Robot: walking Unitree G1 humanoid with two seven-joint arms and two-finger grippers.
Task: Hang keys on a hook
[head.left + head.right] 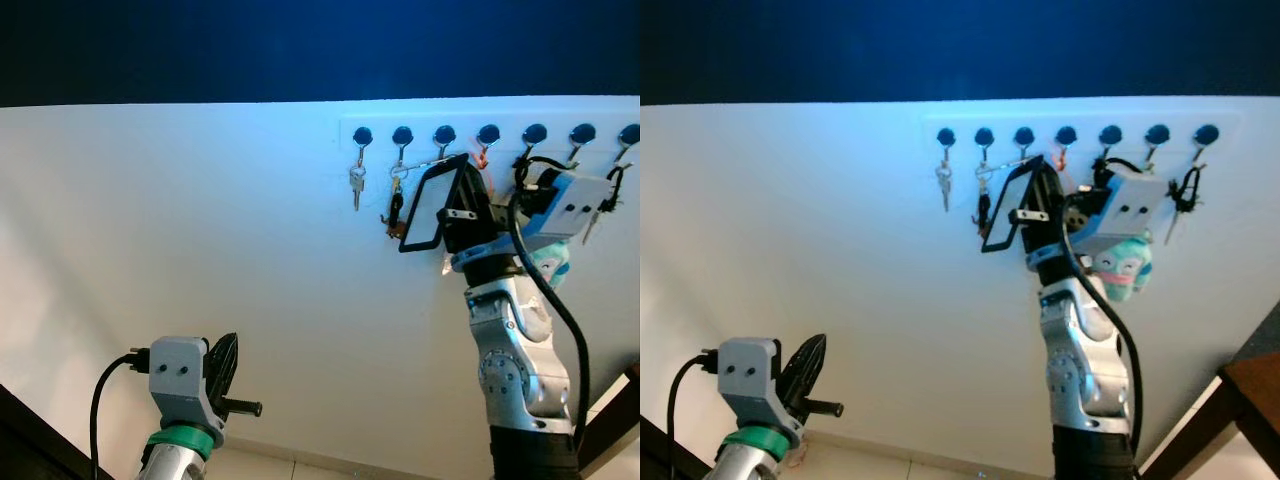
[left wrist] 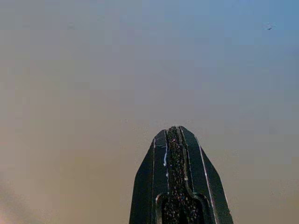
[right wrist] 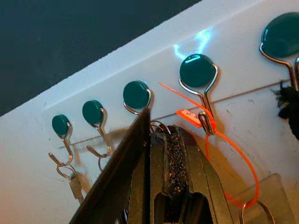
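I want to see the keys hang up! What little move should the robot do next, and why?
Probably lift the right gripper slightly toward the third hook: its shut fingers hold the key ring just below that hook, not yet looped over it.

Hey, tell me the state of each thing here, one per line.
Right gripper: shut on key ring, raised at third hook.
Key ring: gripped; whether hooked, cannot tell.
Left gripper: shut, held low.
Silver key: hanging on first hook.
Orange tag: hanging on fourth hook.
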